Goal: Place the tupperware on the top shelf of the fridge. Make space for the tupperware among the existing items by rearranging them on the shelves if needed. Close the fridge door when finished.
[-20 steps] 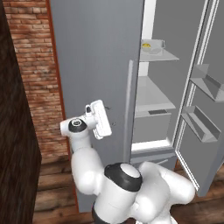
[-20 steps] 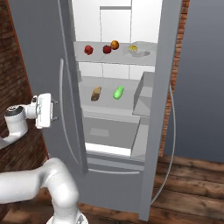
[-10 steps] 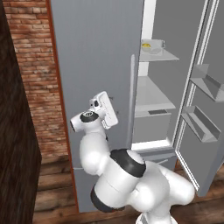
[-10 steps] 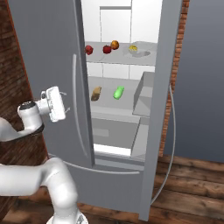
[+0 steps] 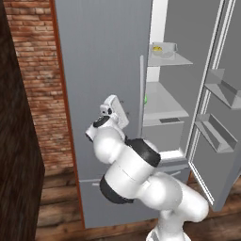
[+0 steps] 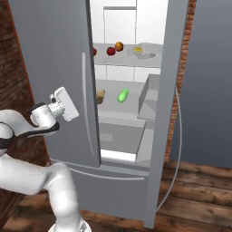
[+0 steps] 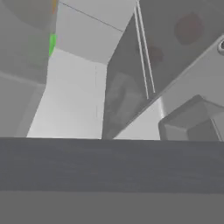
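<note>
A red brick wall [image 5: 35, 70] stood to the left, a dark wooden panel [image 5: 16, 155] rose near the cameras, and brown wooden floorboards [image 6: 199, 199] ran below under even light.

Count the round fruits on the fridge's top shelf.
3: a red fruit half behind the door edge, a red fruit beside it, an orange fruit behind that. The door may hide more.

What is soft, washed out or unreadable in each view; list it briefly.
Left base view: crisp, flat light, the tupperware pale against the white fridge interior. Right base view: evenly lit, the green vegetable clear. Hand view: blurred; the green vegetable a smear, faint round red fruits through the top shelf.
</note>
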Robot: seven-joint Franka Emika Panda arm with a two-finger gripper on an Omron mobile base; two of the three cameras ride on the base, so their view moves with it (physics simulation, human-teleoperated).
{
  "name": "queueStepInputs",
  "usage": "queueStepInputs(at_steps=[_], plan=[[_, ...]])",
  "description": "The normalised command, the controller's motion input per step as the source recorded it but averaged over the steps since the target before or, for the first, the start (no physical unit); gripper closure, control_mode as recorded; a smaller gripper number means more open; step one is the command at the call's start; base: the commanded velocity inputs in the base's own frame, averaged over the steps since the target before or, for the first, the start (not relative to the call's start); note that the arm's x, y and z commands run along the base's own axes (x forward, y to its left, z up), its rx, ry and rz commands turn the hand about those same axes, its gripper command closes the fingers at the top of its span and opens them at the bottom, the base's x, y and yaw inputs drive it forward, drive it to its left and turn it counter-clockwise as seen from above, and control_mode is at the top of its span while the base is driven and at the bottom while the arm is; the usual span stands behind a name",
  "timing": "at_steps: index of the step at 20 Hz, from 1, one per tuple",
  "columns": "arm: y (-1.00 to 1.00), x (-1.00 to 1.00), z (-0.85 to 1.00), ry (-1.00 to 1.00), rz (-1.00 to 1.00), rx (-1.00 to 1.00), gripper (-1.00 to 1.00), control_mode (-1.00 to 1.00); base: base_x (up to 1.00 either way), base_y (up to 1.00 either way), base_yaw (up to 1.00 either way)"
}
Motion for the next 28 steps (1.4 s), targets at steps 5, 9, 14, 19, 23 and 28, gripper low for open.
queueStepInputs(at_steps=[5,9,14,19,23,28], plan=[[0.00,0.98,0.05,-0.02,0.29,0.01,-1.00,-1.00,0.00,0.00,0.00],[0.16,-0.12,0.38,0.00,0.26,0.00,-1.00,-1.00,0.00,0.00,0.00],[0.27,-1.00,0.48,-0.07,0.23,0.00,-1.00,-1.00,0.00,0.00,0.00],[0.03,-0.95,0.94,-0.19,0.13,0.06,-1.00,-1.00,0.00,0.00,0.00],[0.00,-0.84,1.00,-0.06,0.15,0.24,-1.00,-1.00,0.00,0.00,0.00],[0.00,-1.00,0.82,0.00,0.12,0.32,-1.00,-1.00,0.00,0.00,0.00]])
